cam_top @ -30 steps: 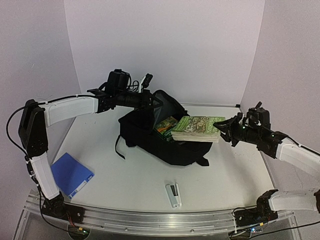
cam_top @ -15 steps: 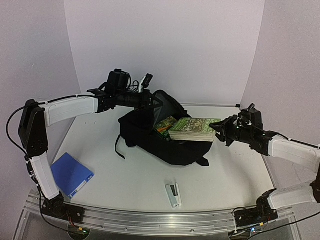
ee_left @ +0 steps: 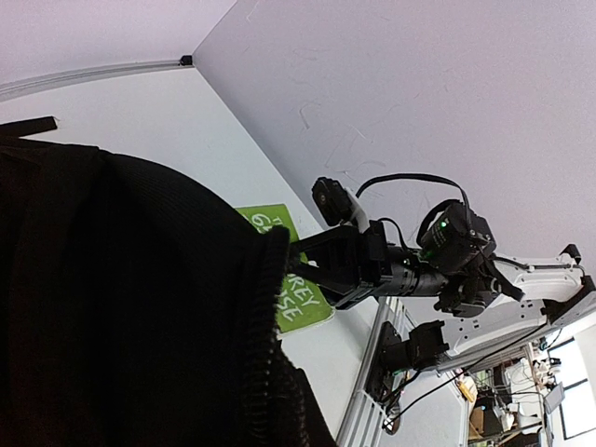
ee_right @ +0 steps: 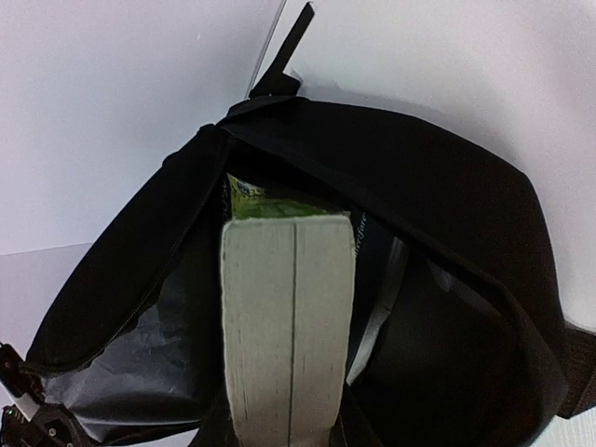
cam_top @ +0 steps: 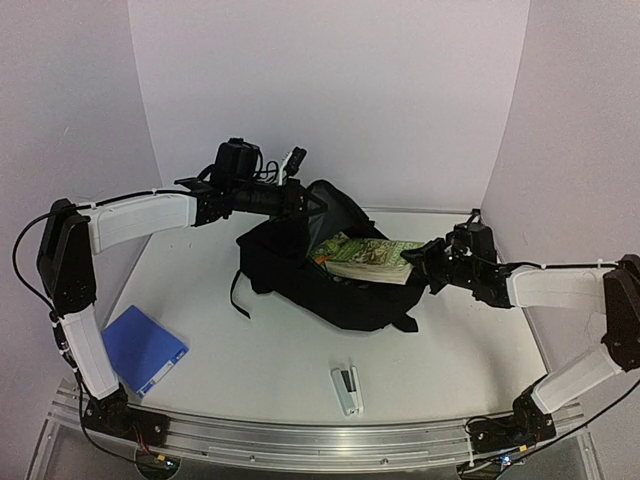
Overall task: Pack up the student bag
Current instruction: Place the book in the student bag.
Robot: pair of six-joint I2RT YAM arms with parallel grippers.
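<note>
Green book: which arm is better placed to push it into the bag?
Right. The right gripper holds the green book, its far end at the student bag opening. The left gripper is shut on the bag's upper edge, holding it open.

White-shelled arms (cam_top: pixel 140 220), black joints (cam_top: pixel 64 262), black claws (cam_top: pixel 426 262), thin black cables (cam_top: pixel 16 258).

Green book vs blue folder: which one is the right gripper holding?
The thick green book, clamped at one end by the right gripper, its far end in the open student bag. The blue folder lies flat on the table, untouched.
</note>
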